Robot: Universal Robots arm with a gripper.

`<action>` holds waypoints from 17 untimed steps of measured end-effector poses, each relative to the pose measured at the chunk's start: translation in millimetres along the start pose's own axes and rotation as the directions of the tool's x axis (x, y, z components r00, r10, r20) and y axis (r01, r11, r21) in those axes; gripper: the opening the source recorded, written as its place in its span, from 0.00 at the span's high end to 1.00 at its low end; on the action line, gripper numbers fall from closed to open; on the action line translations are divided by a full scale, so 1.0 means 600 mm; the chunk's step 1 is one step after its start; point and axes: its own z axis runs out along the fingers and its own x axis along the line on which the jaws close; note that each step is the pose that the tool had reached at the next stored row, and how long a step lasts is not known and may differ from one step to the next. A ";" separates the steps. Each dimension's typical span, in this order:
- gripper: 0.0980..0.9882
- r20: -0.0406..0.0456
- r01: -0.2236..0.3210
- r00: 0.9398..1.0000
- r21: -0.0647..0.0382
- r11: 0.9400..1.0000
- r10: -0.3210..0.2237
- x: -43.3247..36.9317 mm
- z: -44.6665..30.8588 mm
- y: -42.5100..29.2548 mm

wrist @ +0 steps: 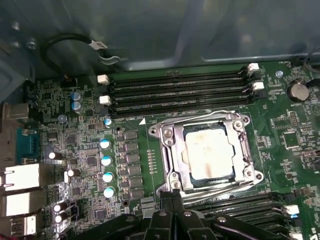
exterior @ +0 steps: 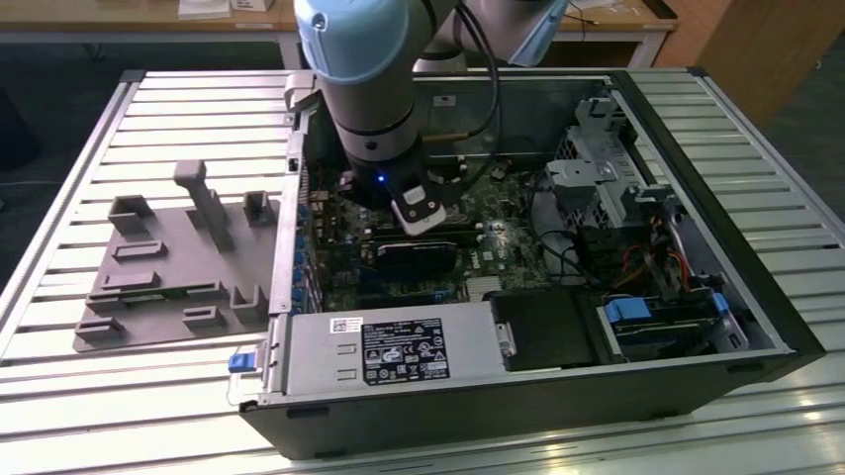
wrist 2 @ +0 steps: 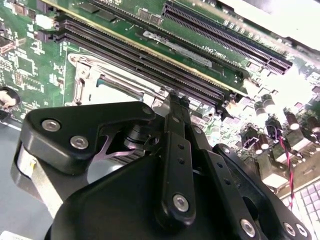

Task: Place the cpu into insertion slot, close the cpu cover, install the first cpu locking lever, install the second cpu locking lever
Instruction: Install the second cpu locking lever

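In the first wrist view the cpu [wrist: 207, 152] lies flat in the insertion slot [wrist: 251, 173], its pale silver top showing. The cpu cover [wrist: 169, 150], a silvery frame, lies down around it. A thin metal lever [wrist: 200, 118] runs along the socket's side toward the memory slots. My gripper [wrist: 173, 196] is shut, its black fingertips pressed together at the socket's near edge; whether they pinch a lever is hidden. In the second wrist view the gripper [wrist 2: 175, 102] stands just beside the socket [wrist 2: 112, 82]. The exterior view shows the gripper [exterior: 420, 216] low inside the open computer case.
Long black memory slots [wrist: 180, 92] flank the socket on two sides. Capacitors [wrist: 105, 160] and a looped black cable [wrist: 60, 40] sit nearby. A case wall [wrist: 175, 30] rises behind. The power supply [exterior: 383, 351], drive bays [exterior: 660, 317] and a grey fixture [exterior: 172, 267] surround the board.
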 end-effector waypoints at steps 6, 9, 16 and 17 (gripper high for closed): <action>1.00 0.000 0.000 1.000 0.000 1.000 0.000 -0.002 -0.007 0.002; 1.00 0.000 0.000 1.000 0.000 1.000 0.000 -0.006 -0.007 0.002; 1.00 0.001 -0.001 1.000 0.002 1.000 0.001 -0.013 -0.008 -0.005; 1.00 0.001 -0.002 1.000 0.003 1.000 0.002 -0.013 -0.009 -0.007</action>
